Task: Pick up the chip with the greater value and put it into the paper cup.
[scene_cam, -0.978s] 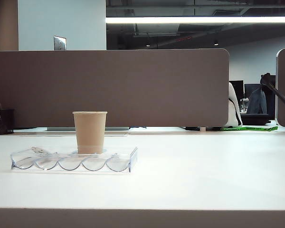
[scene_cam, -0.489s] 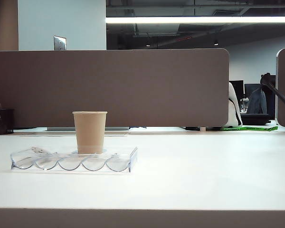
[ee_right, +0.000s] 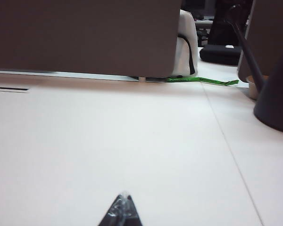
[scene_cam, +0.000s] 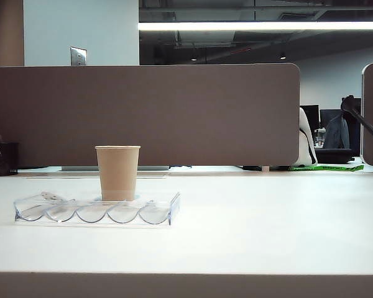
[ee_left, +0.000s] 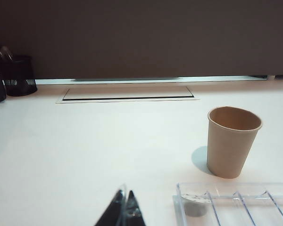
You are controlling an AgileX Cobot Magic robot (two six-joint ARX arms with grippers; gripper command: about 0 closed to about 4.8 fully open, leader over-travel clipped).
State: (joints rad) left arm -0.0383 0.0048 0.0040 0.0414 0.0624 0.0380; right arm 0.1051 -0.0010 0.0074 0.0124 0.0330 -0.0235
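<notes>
left end effector [ee_left: 124, 213]: closed, empty, near paper cup [ee_left: 232, 141] | right end effector [ee_right: 122, 213]: closed, empty, above table [ee_right: 132, 141]

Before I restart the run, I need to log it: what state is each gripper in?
Left gripper: closed, holding nothing, near the clear tray.
Right gripper: closed, holding nothing, over bare table.

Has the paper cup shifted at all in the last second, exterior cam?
No. The paper cup stands upright in the same spot behind the clear tray, unchanged against the grey partition edge.
</notes>
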